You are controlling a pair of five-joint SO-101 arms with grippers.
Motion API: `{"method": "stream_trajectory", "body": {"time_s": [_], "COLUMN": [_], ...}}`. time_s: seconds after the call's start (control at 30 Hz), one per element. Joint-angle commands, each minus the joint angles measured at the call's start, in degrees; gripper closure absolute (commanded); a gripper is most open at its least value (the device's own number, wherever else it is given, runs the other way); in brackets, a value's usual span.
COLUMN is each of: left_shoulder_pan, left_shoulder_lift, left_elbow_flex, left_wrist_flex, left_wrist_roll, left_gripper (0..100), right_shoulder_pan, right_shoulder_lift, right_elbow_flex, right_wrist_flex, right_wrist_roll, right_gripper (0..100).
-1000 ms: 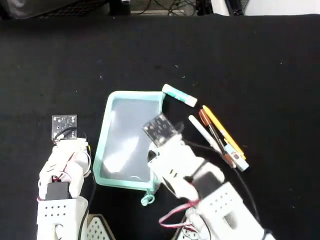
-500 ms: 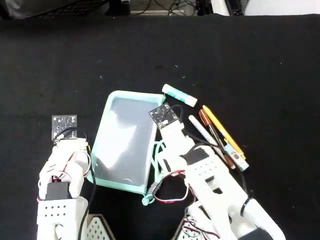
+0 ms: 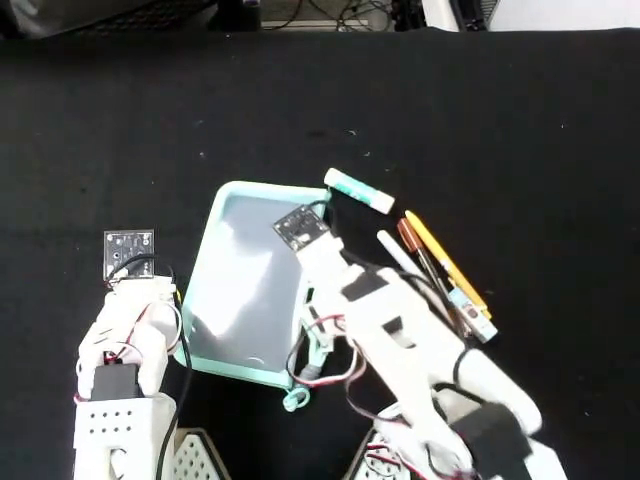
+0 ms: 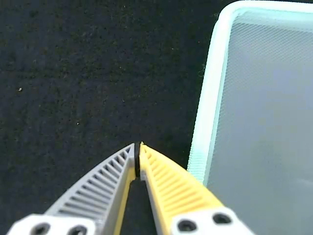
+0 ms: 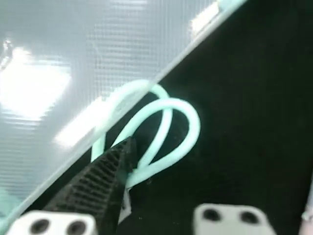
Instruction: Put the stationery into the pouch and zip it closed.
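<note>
The pouch (image 3: 250, 290) is translucent with a mint rim and lies flat in the middle of the table. Its mint pull loop (image 3: 295, 400) sticks out at the near corner. The stationery lies to its right: a glue stick (image 3: 358, 190), a white pen (image 3: 403, 260), a brown pen (image 3: 425, 270) and a yellow pen (image 3: 447, 265). My right gripper (image 3: 306, 242) is down beside the pouch's right edge. In the right wrist view it (image 5: 142, 156) is right at a mint cord loop (image 5: 168, 129) beside the pouch (image 5: 73, 54). My left gripper (image 4: 137, 147) is shut and empty, just left of the pouch rim (image 4: 208, 107).
The black table stretches away bare on the far side and to the left. The pens lie close against the right arm (image 3: 420, 350). The left arm (image 3: 125, 350) rests at the near left. Cables and equipment lie along the far edge.
The right arm has lowered, with hardly any sideways move, to the mint cord loop beside the pouch. The left arm has kept still.
</note>
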State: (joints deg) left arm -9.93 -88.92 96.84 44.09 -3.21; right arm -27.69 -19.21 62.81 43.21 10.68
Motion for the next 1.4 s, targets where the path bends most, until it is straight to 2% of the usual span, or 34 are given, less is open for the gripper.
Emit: {"method": "stream_trajectory", "body": {"time_s": [0.0,0.2,0.4,0.5,0.6,0.67,0.8,0.9,1.07,1.23,1.37], "left_shoulder_pan": [0.66,0.66,0.75,0.92,0.92,0.92,1.01,1.01,1.01,1.01,0.92], "left_shoulder_lift": [-0.53,-0.53,-0.44,-0.44,-0.44,-0.44,-0.44,-0.44,-0.44,-0.44,-0.44], "left_elbow_flex": [1.01,1.01,1.01,1.01,1.01,1.01,1.01,1.01,1.01,1.01,1.01], "left_wrist_flex": [-0.79,-0.79,-0.79,-0.79,-0.79,-0.7,-0.7,-0.7,-0.7,-0.7,-0.7], "left_wrist_roll": [-0.53,-0.53,-0.53,-0.53,-0.53,-0.53,-0.53,-0.53,-0.53,-0.53,-0.53], "left_gripper": [97,97,97,97,97,97,97,97,97,97,97], "right_shoulder_pan": [-1.14,1.58,11.87,15.91,16.88,17.41,19.52,19.16,14.24,1.14,-2.9], "right_shoulder_lift": [2.59,-3.12,-20.44,-31.34,-40.4,-44.44,-47.25,-47.52,-47.25,-46.2,-40.04], "right_elbow_flex": [-3.38,-3.56,-0.92,2.51,7.34,9.63,11.03,11.03,8.57,7.78,7.52], "right_wrist_flex": [3.34,10.9,21.8,23.21,24.53,25.05,25.14,25.32,28.31,32.26,32.35], "right_wrist_roll": [3.25,4.48,4.84,8.53,15.12,19.08,20.22,20.31,20.48,27.43,32.0], "right_gripper": [98.4,97.7,97.7,97.3,96.6,91.0,70.6,63.7,69.6,77.9,75.5]}}
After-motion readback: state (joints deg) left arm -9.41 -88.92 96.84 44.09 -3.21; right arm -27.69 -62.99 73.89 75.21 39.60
